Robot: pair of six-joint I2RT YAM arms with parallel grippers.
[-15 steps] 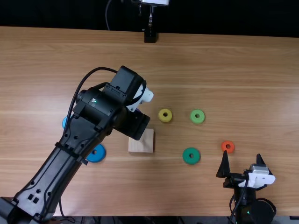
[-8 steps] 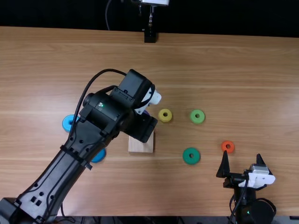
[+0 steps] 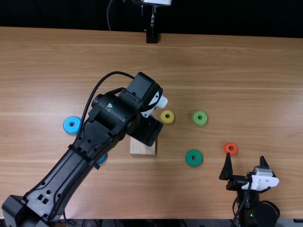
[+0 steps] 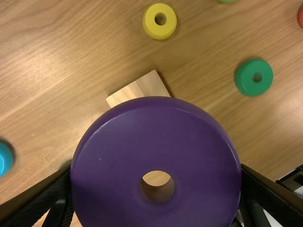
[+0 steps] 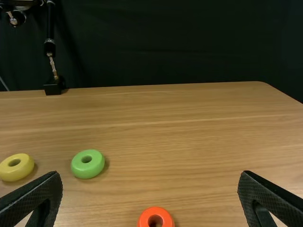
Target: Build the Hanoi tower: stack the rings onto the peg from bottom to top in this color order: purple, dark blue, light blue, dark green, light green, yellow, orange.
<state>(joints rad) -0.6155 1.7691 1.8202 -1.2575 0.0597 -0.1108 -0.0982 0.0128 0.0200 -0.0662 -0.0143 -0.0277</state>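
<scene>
The left end effector (image 3: pixel 147 130) has shifted toward the top view's right since the earlier frames, its arm swinging with it. Its two fingers (image 4: pixel 42 190) stand spread as wide as the purple ring (image 4: pixel 118 142), pinching it by opposite sides of the rim. The ring is held flat face toward the left wrist camera, hiding part of the wooden base (image 3: pixel 142 148) beyond it.

Around the base on the bench (image 3: pixel 246 85), the top view has the yellow ring (image 3: pixel 162 119) near its far right corner, with the light green ring (image 3: pixel 194 119) farther right. The dark green ring (image 3: pixel 189 160) lies to the right of the base, and the orange ring (image 3: pixel 227 150) is beyond that. Left of the base, the dark blue ring (image 3: pixel 103 159) is now mostly covered by the arm, while the light blue ring (image 3: pixel 66 126), partly covered at first, has come fully into sight.

The right end effector (image 3: pixel 245 157) has not moved; its fingers are spread wide with nothing between them, near the orange ring.
</scene>
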